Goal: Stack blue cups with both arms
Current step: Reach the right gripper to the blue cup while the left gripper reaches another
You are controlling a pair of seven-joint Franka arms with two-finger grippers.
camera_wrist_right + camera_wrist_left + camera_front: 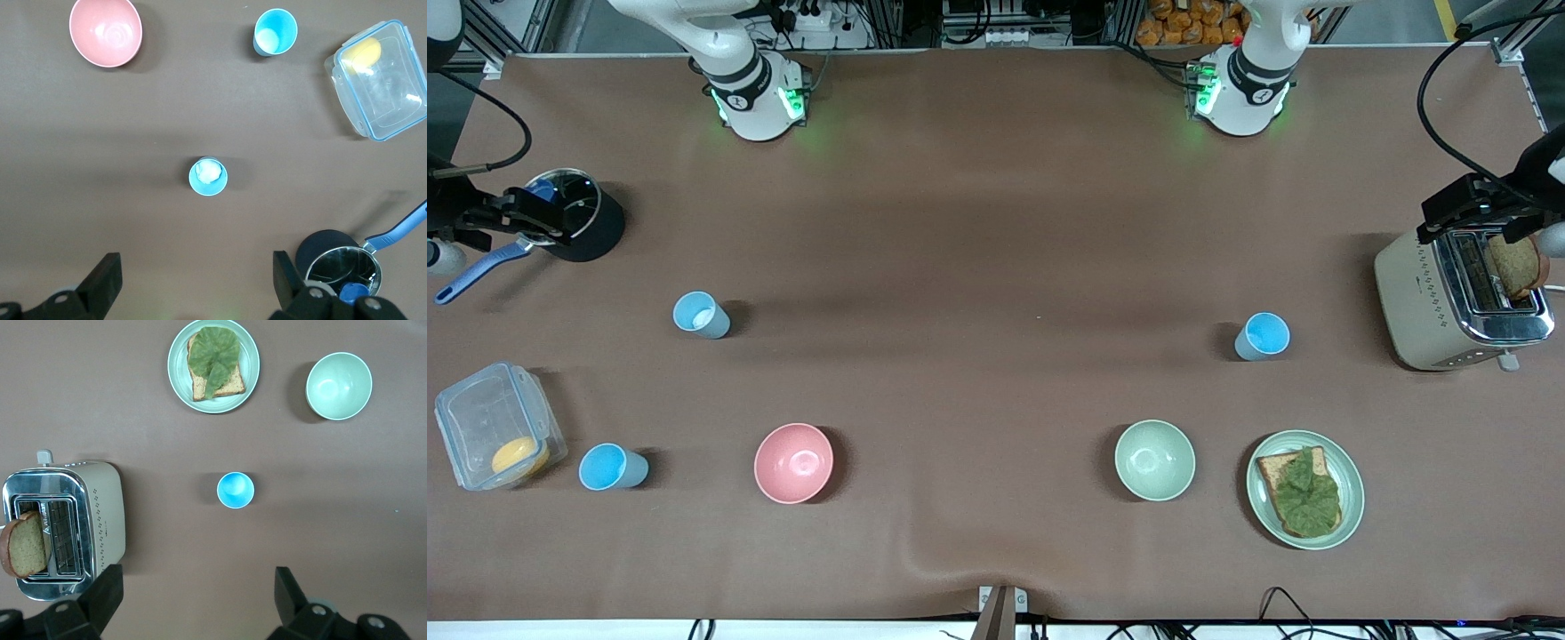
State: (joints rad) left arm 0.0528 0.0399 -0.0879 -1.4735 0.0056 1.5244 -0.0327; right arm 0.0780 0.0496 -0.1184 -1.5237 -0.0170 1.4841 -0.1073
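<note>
Three blue cups stand upright and apart on the brown table. One (1263, 336) is at the left arm's end and shows in the left wrist view (235, 490). Two are at the right arm's end: one (701, 315) with a pale inside, in the right wrist view too (208, 176), and one (612, 468) nearer the front camera, also in the right wrist view (275, 31). My left gripper (198, 580) is open and empty, high over the table. My right gripper (197, 261) is open and empty, also high. Both grippers show in the front view.
A pink bowl (793, 462), a pale green bowl (1154, 460) and a plate (1352, 484) with toast and lettuce lie near the front. A toaster (1414, 302), a clear container (494, 425) and a black pot (596, 233) sit at the table's ends, with dark devices over two.
</note>
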